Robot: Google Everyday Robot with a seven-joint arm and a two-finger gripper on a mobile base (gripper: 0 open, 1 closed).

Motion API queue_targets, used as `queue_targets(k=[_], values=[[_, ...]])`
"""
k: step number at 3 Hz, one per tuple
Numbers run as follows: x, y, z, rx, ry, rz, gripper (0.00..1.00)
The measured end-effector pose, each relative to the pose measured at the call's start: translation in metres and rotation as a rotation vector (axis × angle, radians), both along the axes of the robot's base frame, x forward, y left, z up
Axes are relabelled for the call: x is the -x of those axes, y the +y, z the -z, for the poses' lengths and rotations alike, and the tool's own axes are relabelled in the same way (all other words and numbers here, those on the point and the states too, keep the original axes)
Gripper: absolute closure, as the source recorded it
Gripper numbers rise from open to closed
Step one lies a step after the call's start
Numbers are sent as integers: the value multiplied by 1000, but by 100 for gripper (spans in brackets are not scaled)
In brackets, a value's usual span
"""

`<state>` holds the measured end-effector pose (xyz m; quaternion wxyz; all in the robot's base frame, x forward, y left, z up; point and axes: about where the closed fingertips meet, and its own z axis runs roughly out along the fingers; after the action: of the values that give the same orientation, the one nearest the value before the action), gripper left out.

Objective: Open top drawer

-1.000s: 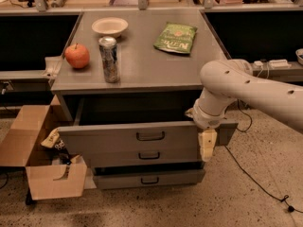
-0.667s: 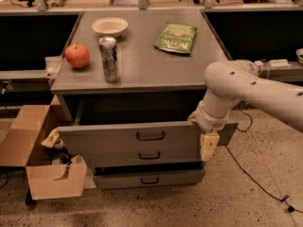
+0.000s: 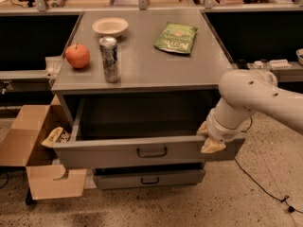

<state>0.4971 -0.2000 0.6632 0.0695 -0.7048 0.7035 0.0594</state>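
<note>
End effector (image 3: 209,140) at top drawer (image 3: 104,151) corner.

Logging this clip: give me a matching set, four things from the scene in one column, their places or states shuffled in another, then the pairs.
Things: 1 top drawer; 2 apple; 3 green bag; 4 claw.
Places or states: A lying flat on the cabinet top, right side; B pulled out; C at the top drawer's right front end; D left of the upright can.
Pairs: 1-B; 2-D; 3-A; 4-C.

One jaws pair on top drawer (image 3: 109,152)
</note>
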Motion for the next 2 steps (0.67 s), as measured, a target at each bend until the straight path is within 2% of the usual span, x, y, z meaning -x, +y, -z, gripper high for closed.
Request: queue_targets(k=[1,2], values=[[14,-6,2,-26,4,32,87],[18,-6,2,-31,4,36,100]])
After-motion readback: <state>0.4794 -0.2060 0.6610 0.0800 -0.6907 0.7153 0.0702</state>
